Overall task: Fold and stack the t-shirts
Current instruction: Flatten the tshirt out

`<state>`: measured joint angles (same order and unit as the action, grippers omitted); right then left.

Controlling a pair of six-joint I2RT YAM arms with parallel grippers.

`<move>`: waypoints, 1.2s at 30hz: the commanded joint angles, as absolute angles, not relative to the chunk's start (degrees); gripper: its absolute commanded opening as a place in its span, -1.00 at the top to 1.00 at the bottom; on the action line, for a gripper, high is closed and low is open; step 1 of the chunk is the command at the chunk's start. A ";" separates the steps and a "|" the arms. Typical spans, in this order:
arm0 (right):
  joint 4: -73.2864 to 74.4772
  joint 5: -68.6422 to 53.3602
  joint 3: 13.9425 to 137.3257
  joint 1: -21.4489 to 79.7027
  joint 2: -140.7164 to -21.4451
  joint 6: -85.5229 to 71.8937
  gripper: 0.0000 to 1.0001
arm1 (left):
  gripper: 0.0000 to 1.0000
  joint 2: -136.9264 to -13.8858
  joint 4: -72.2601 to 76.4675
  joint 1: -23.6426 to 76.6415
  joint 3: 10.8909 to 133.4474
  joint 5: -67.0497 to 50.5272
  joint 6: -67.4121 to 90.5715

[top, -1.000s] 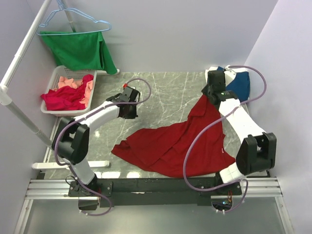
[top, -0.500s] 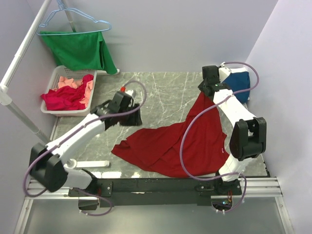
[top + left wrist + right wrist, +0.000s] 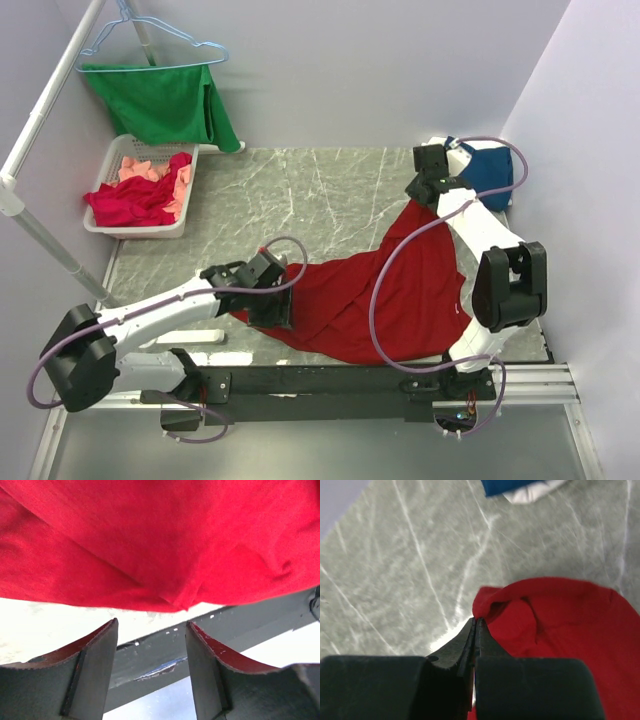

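Two fingers of the left gripper (image 3: 151, 625) stand apart with nothing between them. Just past their tips lies the near edge of the deep-red t-shirt (image 3: 165, 540), its hem drawn into a small point straight ahead of the gap; whether the cloth touches either finger cannot be told. Beneath the fingers the pale table (image 3: 330, 190) shows, and a dark frame rail (image 3: 250, 625) crosses under and beyond the right finger.

The right gripper (image 3: 475, 622) has its fingers pressed together, the tips nipping a rolled edge of the same deep-red shirt. To the right of those tips the cloth bunches into a rounded fold and then spreads wide; to their left and ahead is bare marbled table. Well ahead of the tips, apart from the red cloth, sits the dark blue t-shirt (image 3: 505, 485) with the white t-shirt (image 3: 530, 495) showing at its edge.

From above, the red shirt rises in a narrow peak to the right fingers and fans out across the table toward the left fingers, which are over its opposite corner. Well away from the left fingers, toward the far left of the table, a white basket (image 3: 110, 175) holds the crimson t-shirt (image 3: 130, 205) and the salmon-pink t-shirt (image 3: 140, 168). Beyond the basket hangs a green garment (image 3: 160, 100) on a light-blue hanger (image 3: 150, 35)
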<state>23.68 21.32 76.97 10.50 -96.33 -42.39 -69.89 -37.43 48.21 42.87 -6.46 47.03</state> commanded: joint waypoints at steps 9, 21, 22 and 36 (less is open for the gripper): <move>23.82 21.01 71.02 11.51 -89.39 -42.98 1.00 | -0.25 -71.98 -28.57 54.40 41.31 -7.47 51.59; 24.87 21.80 70.31 11.69 -87.98 -42.10 1.00 | -0.24 -78.04 -25.93 55.99 44.12 -4.04 51.59; 24.87 21.80 70.31 11.78 -88.07 -42.19 1.00 | -0.23 -78.31 -26.01 55.99 44.47 -3.87 51.50; 25.66 23.38 70.49 11.69 -87.45 -41.75 1.00 | -0.04 -81.30 -26.89 55.99 47.37 -2.64 50.01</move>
